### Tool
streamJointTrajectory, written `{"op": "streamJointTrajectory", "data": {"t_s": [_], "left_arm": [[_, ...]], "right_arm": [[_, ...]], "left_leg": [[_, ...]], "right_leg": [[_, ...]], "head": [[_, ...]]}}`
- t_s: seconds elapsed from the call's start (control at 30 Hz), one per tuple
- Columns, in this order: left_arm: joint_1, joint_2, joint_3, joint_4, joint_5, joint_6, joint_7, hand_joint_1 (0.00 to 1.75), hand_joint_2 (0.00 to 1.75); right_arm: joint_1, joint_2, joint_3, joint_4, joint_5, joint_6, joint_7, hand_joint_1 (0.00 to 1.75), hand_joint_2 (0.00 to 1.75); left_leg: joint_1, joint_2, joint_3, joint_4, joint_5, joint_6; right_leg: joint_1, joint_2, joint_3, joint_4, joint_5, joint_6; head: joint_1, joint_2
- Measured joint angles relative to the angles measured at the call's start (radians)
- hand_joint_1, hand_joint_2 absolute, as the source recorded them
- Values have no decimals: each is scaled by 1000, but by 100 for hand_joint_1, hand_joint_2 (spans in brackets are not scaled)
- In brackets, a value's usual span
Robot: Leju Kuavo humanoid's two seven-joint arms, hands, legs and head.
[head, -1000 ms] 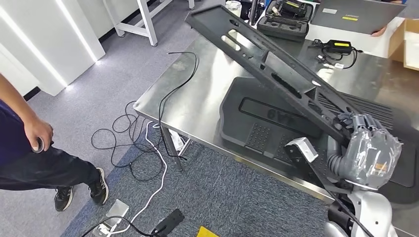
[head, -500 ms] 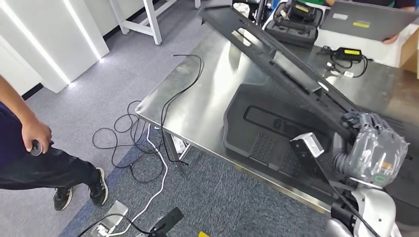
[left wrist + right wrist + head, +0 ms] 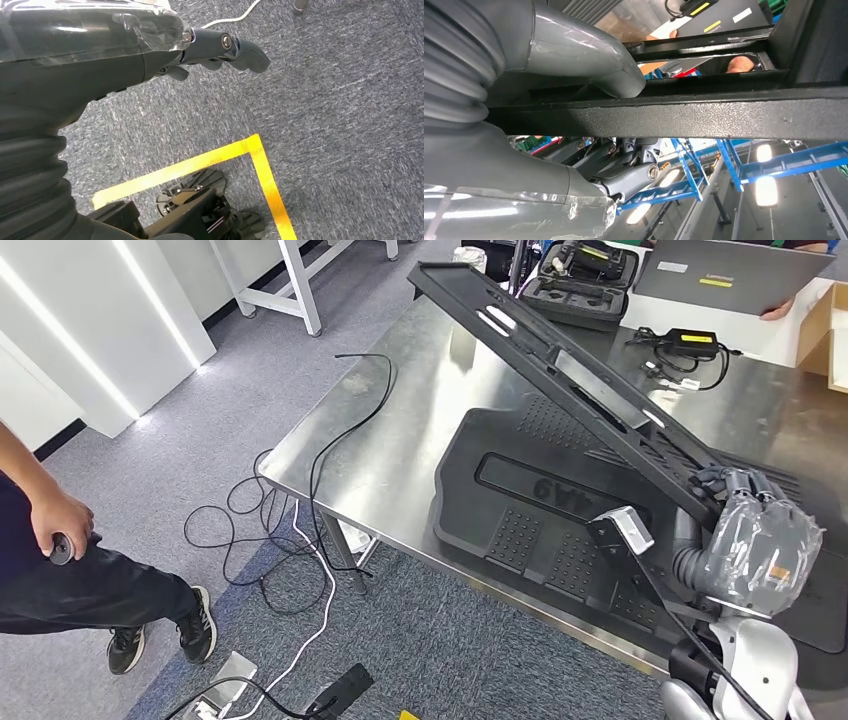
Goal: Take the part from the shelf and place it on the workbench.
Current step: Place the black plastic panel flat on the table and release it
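Over the stainless steel bench [image 3: 420,430], the right hand [image 3: 752,540] fingers [image 3: 735,480] are clamping the long black slotted plastic panel [image 3: 560,365], now lower and nearing placement; the left hand [image 3: 150,45] is hanging empty, fingers loosely curled.

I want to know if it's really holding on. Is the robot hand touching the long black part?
Touching. In the right wrist view, the right robot hand wraps the long black part, thumb on one side, fingers on the other.

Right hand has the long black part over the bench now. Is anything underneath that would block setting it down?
Yes. The right hand holds the long black part slanted above the steel workbench, and a black molded panel lies on the bench right under its near half. Bare steel shows toward the left edge, beside a loose black cable.
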Motion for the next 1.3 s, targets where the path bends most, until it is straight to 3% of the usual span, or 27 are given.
{"op": "streamJointTrajectory", "data": {"t_s": [0.63,0.77,0.9,1.03,1.3], "left_arm": [[6,0,0,0,-1,-10,-4,0,175],[7,0,0,0,-2,-16,-5,0,175],[7,0,0,0,-4,-21,-5,0,175],[7,0,0,0,-2,-17,-4,0,0],[6,0,0,0,-4,-1,-3,0,0]], "right_arm": [[-11,0,0,14,-4,-2,-3,175,175],[-21,0,1,18,-4,1,-9,160,175],[-35,2,6,28,-3,7,-16,158,175],[-48,4,10,37,-3,12,-18,159,175],[-70,7,27,63,14,25,-23,162,175]], "left_leg": [[-1,0,3,0,-1,-4],[-1,0,3,0,-1,-3],[-1,0,3,0,-1,-3],[-1,0,3,0,-1,-3],[-1,0,3,0,-1,-3]], "right_leg": [[-1,-1,7,-4,0,1],[-1,-1,7,-4,0,1],[0,-1,7,-4,0,0],[0,-1,7,-4,0,0],[0,-1,7,-4,0,0]], "head": [[0,0],[0,0],[0,0],[0,0],[0,0]]}}
